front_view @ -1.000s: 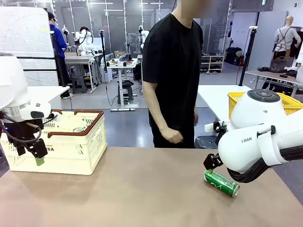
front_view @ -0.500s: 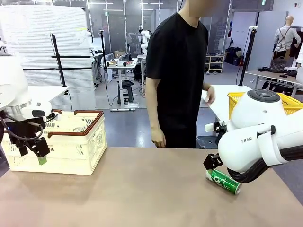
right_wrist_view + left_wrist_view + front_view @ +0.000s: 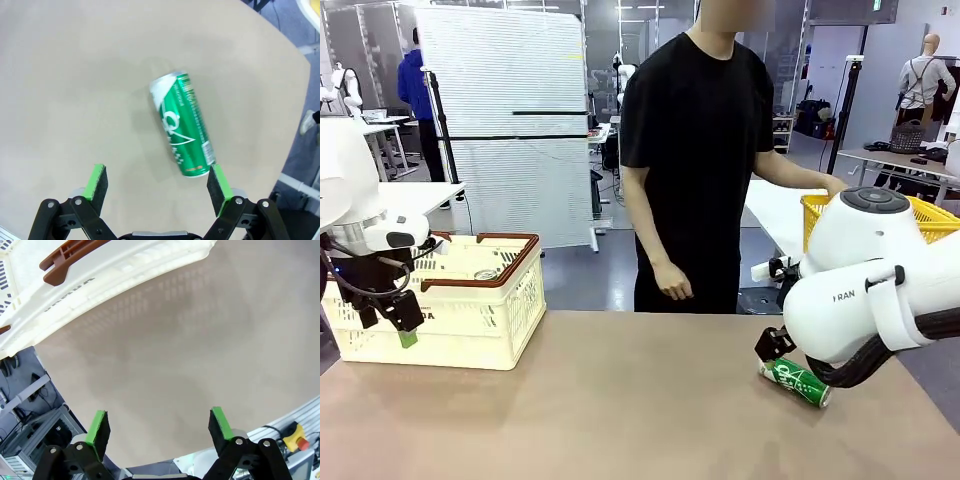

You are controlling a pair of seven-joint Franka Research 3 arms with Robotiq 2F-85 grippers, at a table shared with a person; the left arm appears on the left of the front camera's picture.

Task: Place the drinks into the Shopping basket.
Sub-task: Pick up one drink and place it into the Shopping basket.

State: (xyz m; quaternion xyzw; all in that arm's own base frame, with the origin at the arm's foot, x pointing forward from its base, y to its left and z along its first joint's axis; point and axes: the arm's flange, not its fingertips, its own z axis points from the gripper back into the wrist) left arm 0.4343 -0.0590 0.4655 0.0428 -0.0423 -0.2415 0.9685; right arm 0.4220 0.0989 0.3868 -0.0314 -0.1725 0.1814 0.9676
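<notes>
Both arms white, with rounded shells. On right arm [image 3: 860,290]: grey round cap on top joint, grey letters "FRAN" on side, black cable bundle [image 3: 845,376] behind claw. left arm [image 3: 345,190]: plain white. left gripper [image 3: 159,427], right gripper [image 3: 159,182]: black linkages, silver screws below fingers, green pads [image 3: 98,181] at tips. Across from claws, person [image 3: 695,150]: black short-sleeved T-shirt, dark trousers.

Tan tabletop [image 3: 620,400] spanned the front view. Person in black T-shirt [image 3: 695,150] stood at its far edge. Yellow mesh basket [image 3: 813,218] sat on a white table [image 3: 775,210] behind, to the right. Tall white slatted screen [image 3: 510,120] stood back left. Red stop button on yellow box [image 3: 296,437] lay beyond the tabletop's edge, left wrist view.
</notes>
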